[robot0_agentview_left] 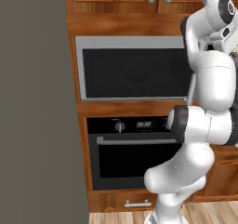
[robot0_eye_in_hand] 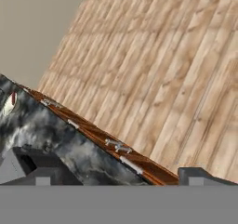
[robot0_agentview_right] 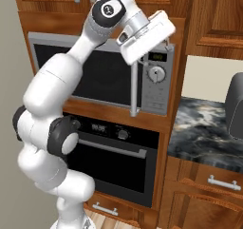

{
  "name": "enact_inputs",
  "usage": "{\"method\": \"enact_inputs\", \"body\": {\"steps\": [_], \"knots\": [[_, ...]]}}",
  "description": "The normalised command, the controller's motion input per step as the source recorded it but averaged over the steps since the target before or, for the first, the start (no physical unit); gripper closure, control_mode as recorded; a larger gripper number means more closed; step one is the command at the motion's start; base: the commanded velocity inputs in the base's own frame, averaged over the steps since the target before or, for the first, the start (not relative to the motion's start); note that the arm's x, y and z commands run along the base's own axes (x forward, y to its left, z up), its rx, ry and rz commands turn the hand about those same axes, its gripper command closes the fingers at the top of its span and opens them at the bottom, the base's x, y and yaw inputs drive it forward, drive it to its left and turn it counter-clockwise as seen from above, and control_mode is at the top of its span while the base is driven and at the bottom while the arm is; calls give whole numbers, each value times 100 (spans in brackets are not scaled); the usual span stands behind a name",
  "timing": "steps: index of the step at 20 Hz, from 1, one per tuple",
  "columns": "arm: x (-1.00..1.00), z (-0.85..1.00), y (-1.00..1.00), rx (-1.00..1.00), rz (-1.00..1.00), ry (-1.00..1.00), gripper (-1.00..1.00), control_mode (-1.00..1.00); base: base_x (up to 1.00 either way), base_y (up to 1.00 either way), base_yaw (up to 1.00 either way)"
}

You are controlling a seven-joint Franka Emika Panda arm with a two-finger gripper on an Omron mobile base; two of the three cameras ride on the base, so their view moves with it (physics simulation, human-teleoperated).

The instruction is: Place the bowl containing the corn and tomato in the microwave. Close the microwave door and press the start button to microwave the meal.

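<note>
The microwave [robot0_agentview_left: 80, 69] is built in above a black oven, and its control panel [robot0_agentview_right: 156, 81] has a small display and a round dial [robot0_agentview_right: 155, 72]. The microwave door [robot0_agentview_left: 135, 69] is shut, its dark window facing out and its long bar handle [robot0_agentview_right: 134, 88] upright beside the panel. My white hand [robot0_agentview_right: 144, 35] hovers in front of the door's upper right corner, just left of the display. In the hand view my gripper [robot0_eye_in_hand: 111, 174] is open, its fingertips [robot0_eye_in_hand: 23, 165] wide apart with nothing between them. The bowl, the corn and the tomato are out of view.
The black oven [robot0_agentview_left: 130, 153] sits below the microwave, with wooden drawers under it. To the right, a dark marbled counter [robot0_agentview_right: 204, 123] carries a grey appliance [robot0_agentview_right: 236, 104]. A small red-and-white object [robot0_eye_in_hand: 9, 102] lies on that counter. A grey wall [robot0_agentview_left: 32, 102] closes the left side.
</note>
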Motion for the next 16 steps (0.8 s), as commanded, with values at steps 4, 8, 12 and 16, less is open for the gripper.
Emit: {"method": "enact_inputs", "body": {"steps": [4,8,12,16], "knots": [[-82,-77,-5,2,-7,-51,-100,-100,0,0,0],[-45,-98,0,10,10,-35,-100,-100,0,0,0],[-18,-90,1,3,47,-22,-100,-100,0,0,0],[1,-73,17,1,66,-20,-100,-100,0,0,0]]}}
